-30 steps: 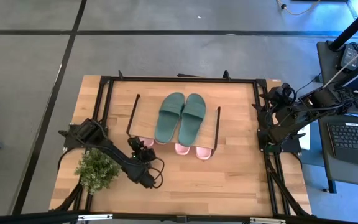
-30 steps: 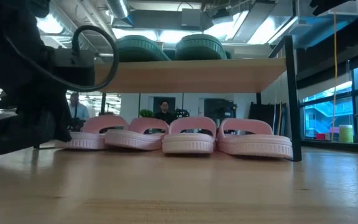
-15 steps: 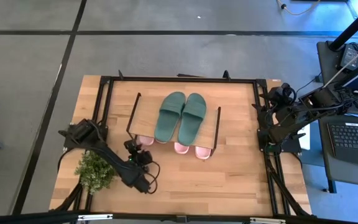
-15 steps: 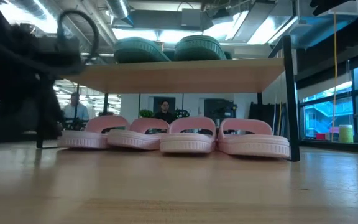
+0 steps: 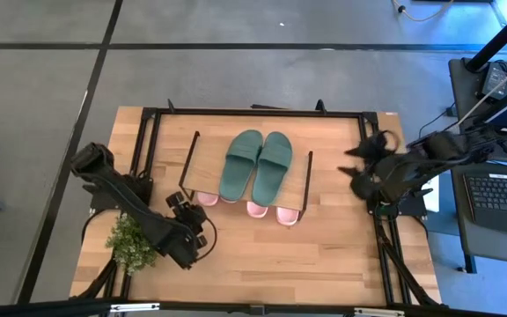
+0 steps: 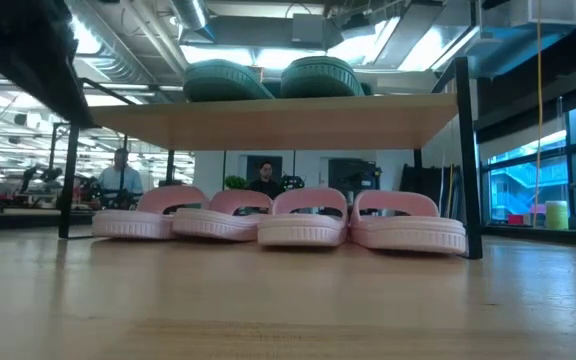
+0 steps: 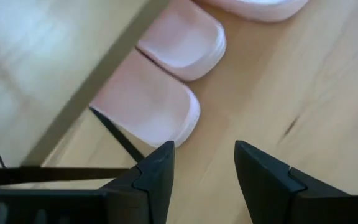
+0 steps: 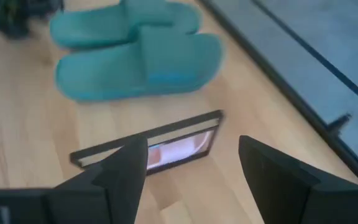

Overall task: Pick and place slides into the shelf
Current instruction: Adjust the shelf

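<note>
Hovering released beside the pink slides, the left end effector holds nothing; the right end effector, also released, faces the shelf. Green slides sit on top, pink ones underneath on the surface.

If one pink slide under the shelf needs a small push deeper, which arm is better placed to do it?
Probably the left. The left gripper is open and empty just beside the pink slides under the shelf. The right gripper hovers beyond the shelf's far end.
</note>
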You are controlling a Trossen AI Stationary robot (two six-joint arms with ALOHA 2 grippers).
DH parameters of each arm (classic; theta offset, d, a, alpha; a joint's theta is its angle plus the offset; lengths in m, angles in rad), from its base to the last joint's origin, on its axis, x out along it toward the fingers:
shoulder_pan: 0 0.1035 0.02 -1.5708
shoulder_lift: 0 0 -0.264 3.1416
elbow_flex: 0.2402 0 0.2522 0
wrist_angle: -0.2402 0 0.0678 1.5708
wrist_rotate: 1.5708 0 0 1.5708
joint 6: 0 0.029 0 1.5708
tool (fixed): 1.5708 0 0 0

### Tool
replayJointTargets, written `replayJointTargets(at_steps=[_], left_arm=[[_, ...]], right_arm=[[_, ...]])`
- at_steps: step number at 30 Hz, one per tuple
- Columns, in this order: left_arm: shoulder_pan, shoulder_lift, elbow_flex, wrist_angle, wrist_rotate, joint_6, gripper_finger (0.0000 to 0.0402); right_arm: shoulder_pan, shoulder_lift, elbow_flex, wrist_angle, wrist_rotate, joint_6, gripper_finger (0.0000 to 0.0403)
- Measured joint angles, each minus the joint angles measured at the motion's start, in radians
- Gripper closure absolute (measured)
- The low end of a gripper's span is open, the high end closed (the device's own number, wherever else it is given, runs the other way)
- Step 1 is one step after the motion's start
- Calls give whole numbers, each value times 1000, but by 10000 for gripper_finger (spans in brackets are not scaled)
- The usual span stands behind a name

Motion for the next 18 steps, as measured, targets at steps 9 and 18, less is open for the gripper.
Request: replayJointTargets(at_steps=[9,18], left_arm=[[0,-40,0,22,-45,14,243],[0,-39,0,20,-48,39,243]], right_arm=[[57,271,0,135,-90,-64,150],[201,476,0,402,-161,-143,150]])
